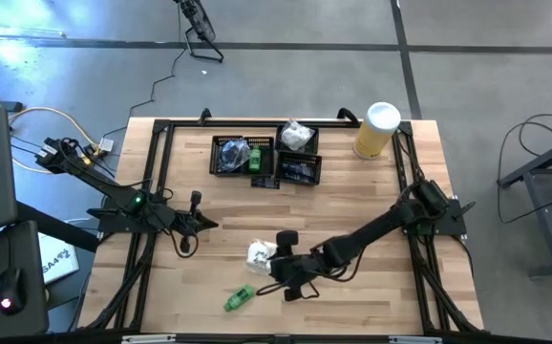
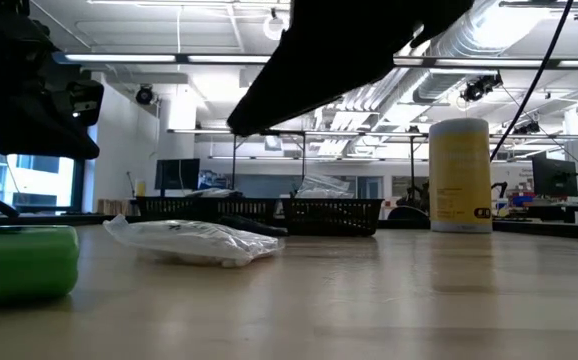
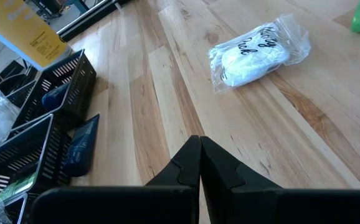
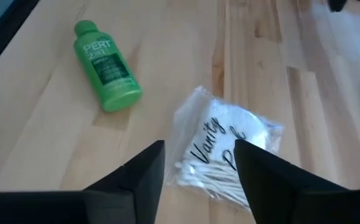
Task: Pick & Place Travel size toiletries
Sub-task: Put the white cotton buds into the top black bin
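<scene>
High view, right gripper (image 1: 274, 270) jaws spread over white sachet (image 1: 261, 253), green bottle (image 1: 239, 299) near, left gripper (image 1: 196, 203) closed.

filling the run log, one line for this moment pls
right gripper open over vanity pack | left gripper shut, idle | green bottle on table

Right arm: stretched low across the tabletop toward its front middle, right hand (image 4: 198, 165) with fingers parted. Left arm: folded at the left side, left hand (image 3: 200, 155) with fingers pressed together, pointing inward.

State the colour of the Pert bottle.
Bright green Pert bottle, clearest in the right wrist view.
</scene>
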Motion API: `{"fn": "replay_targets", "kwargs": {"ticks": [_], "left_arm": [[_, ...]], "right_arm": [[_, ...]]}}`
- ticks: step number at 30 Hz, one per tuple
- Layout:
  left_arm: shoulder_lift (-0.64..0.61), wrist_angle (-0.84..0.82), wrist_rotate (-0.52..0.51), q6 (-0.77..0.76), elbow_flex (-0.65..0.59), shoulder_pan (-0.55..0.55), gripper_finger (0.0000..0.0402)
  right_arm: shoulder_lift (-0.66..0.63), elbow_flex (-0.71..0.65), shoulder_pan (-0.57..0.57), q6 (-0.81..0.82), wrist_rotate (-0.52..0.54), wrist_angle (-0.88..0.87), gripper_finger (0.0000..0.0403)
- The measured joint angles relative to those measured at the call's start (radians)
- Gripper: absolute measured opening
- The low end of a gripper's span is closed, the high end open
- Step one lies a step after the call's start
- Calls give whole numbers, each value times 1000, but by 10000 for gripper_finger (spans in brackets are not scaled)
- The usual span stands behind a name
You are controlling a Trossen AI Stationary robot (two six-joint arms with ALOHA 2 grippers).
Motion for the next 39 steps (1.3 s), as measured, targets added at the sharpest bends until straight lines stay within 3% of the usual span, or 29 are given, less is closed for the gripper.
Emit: {"fn": "replay_targets", "kwargs": {"ticks": [13,19,34,39], "left_arm": [[1,-8,0,-7,-1,0,1],[1,-9,0,-7,-1,0,1],[1,-26,-6,-25,-1,0,1],[1,-26,-6,-26,-1,0,1]], "right_arm": [[125,0,24,-105,28,75,165],[185,1,31,-182,107,116,164],[204,1,35,-125,142,154,164],[206,1,29,-56,147,157,129]]}}
